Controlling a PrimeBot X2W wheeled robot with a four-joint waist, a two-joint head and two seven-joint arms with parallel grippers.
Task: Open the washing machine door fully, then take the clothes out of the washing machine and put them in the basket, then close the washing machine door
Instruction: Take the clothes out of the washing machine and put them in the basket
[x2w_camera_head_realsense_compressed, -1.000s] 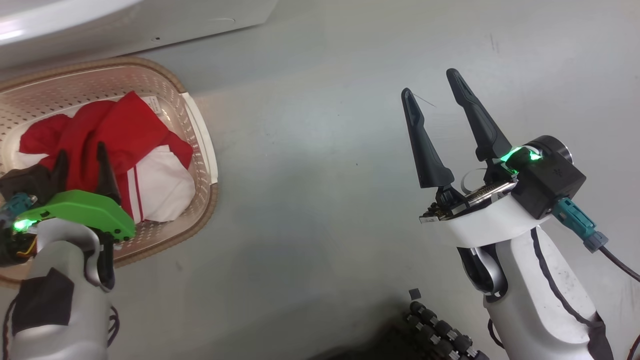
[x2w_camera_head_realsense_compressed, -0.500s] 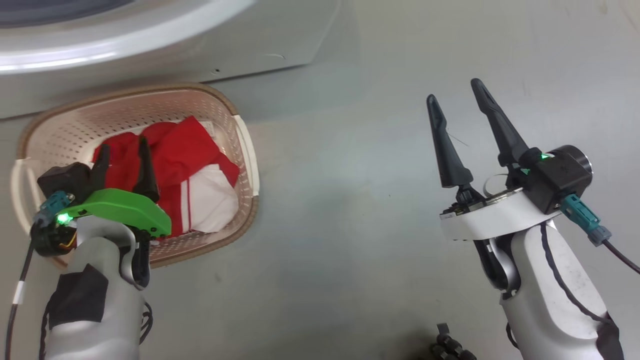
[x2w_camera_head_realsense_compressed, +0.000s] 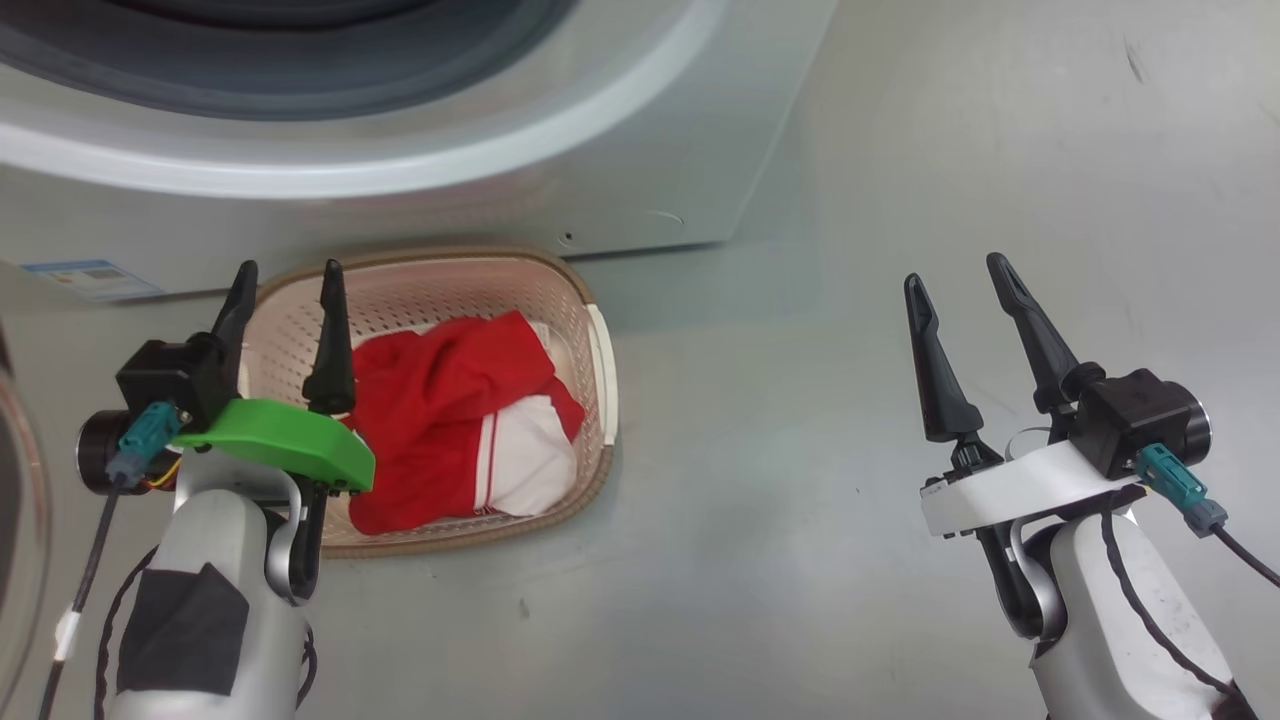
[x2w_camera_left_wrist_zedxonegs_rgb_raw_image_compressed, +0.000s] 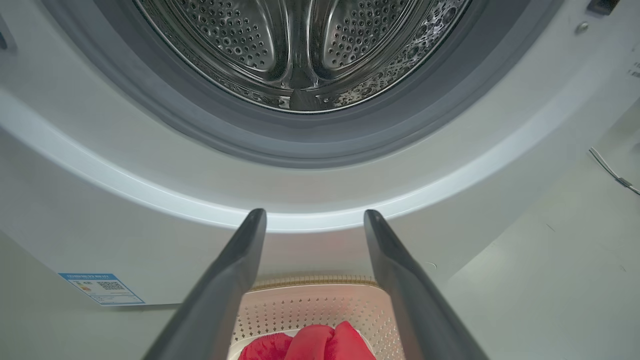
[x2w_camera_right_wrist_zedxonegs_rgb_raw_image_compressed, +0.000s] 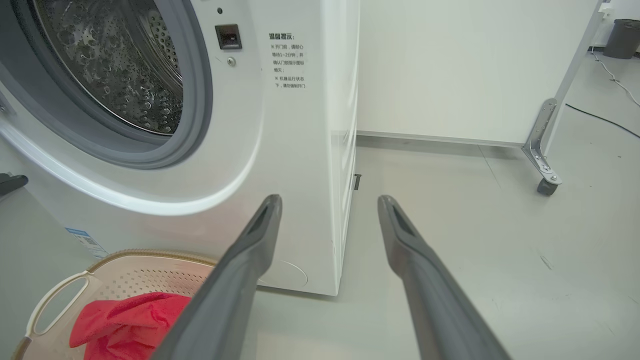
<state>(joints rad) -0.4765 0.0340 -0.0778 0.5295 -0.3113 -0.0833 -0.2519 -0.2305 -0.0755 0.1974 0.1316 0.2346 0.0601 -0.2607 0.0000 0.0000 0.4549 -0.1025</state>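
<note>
The basket (x2w_camera_head_realsense_compressed: 598, 370) stands on the floor (x2w_camera_head_realsense_compressed: 800, 450) just before the washing machine (x2w_camera_head_realsense_compressed: 650, 150), below its drum opening (x2w_camera_left_wrist_zedxonegs_rgb_raw_image_compressed: 300, 50). The clothes (x2w_camera_head_realsense_compressed: 440, 400) lie inside the basket.

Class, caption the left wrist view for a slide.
Open left gripper over the basket of red clothes, facing the washing machine and its steel drum.

I can read a Chinese notice (x2w_camera_right_wrist_zedxonegs_rgb_raw_image_compressed: 288, 61) headed "温馨提示:" on the washing machine (x2w_camera_right_wrist_zedxonegs_rgb_raw_image_compressed: 305, 165) front. Its smaller lines blur. The blue sticker (x2w_camera_left_wrist_zedxonegs_rgb_raw_image_compressed: 101, 288) carries a QR code, its print too small.
</note>
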